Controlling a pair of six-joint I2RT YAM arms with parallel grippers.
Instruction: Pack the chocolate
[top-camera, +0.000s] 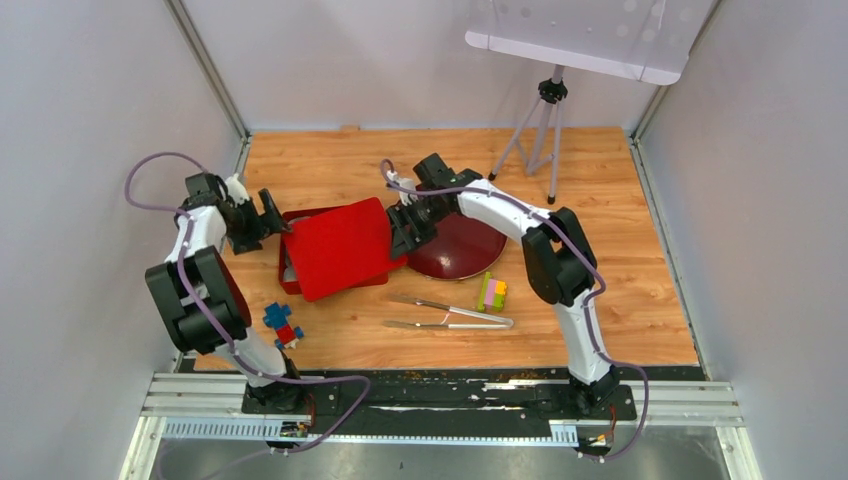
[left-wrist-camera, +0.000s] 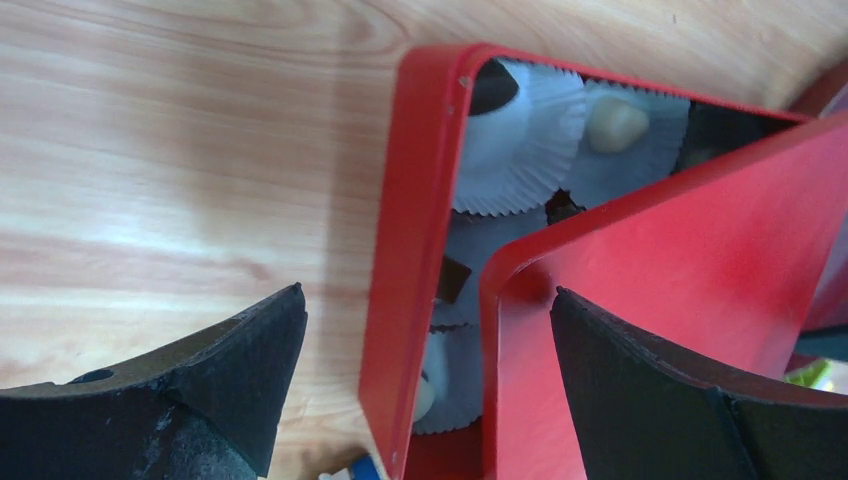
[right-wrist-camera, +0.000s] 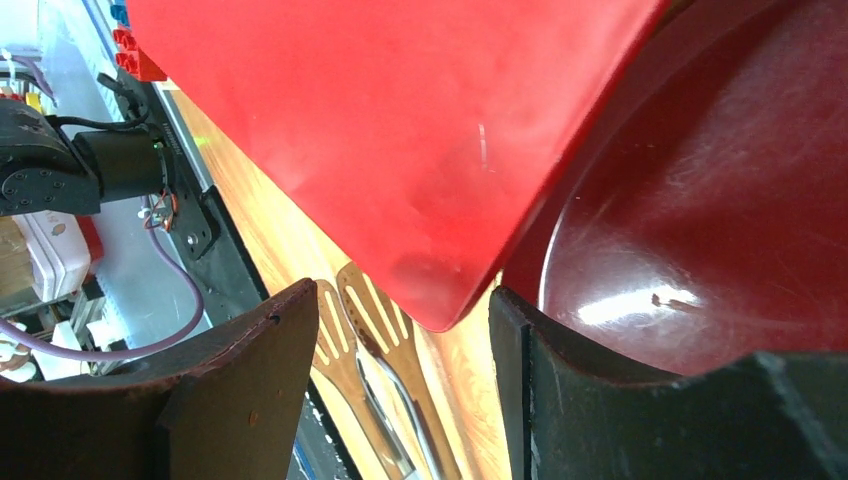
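L claw (left-wrist-camera: 425, 300) spread wide, straddling left wall of red box (left-wrist-camera: 405, 250). R claw (right-wrist-camera: 400, 295) spread too, lid (left-wrist-camera: 680, 260) corner in its gap, unpinched. The chocolate (left-wrist-camera: 615, 125) sits in paper cups (left-wrist-camera: 520, 150) inside box, lid askew on top.

Smooth wood grain is shown by the table (top-camera: 620, 300), a satin red sheen by the lid (top-camera: 340, 245) and the box (left-wrist-camera: 410, 250), pleated white paper by the cups (left-wrist-camera: 520, 150), a dull waxy cream by one chocolate (left-wrist-camera: 615, 125), high gloss by the dark plate (top-camera: 470, 250), and bright metal by the tongs (top-camera: 490, 320).
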